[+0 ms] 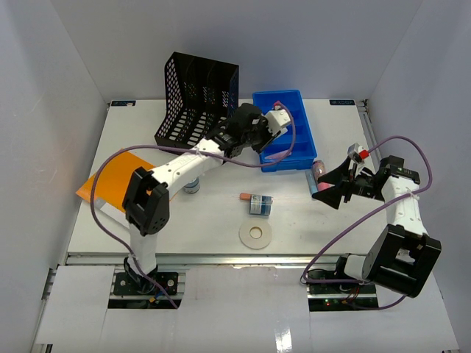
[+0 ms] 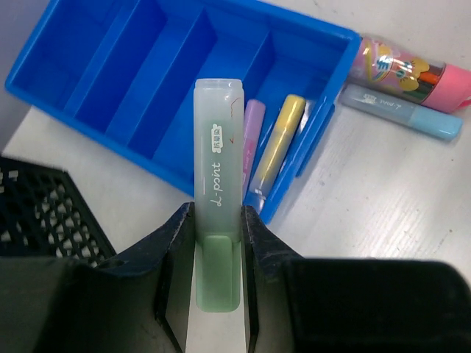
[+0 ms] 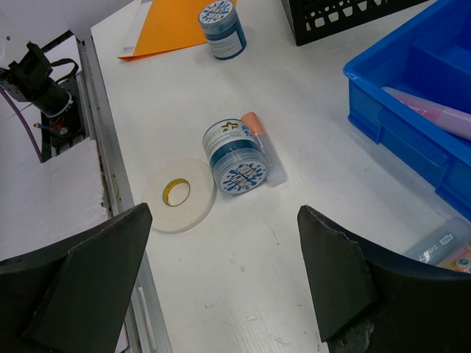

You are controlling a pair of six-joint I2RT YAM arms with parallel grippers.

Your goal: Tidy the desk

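Desk: the white tabletop under both arms, with everything below resting on it.

Left gripper hung over the near wall of the blue tray, jaws clamped on a pale green highlighter that pointed out past the fingers toward the tray. In the compartment just beyond its tip lay a pink highlighter and a yellow one, side by side. The other compartments seen from the left wrist showed bare blue floor.

Outside the tray's right wall, on the desk, were a pink tube with colourful contents and a light blue marker, lying alongside each other.

The black mesh file rack stood just left of the tray, close to the left arm's wrist.

Right gripper was spread wide with nothing between the jaws, high over the desk near the tray's right end.

Mid-desk there was a blue-labelled round tub with an orange-capped tube touching it, and a white tape roll just beside. A second tub sat at the edge of an orange folder on the left side.
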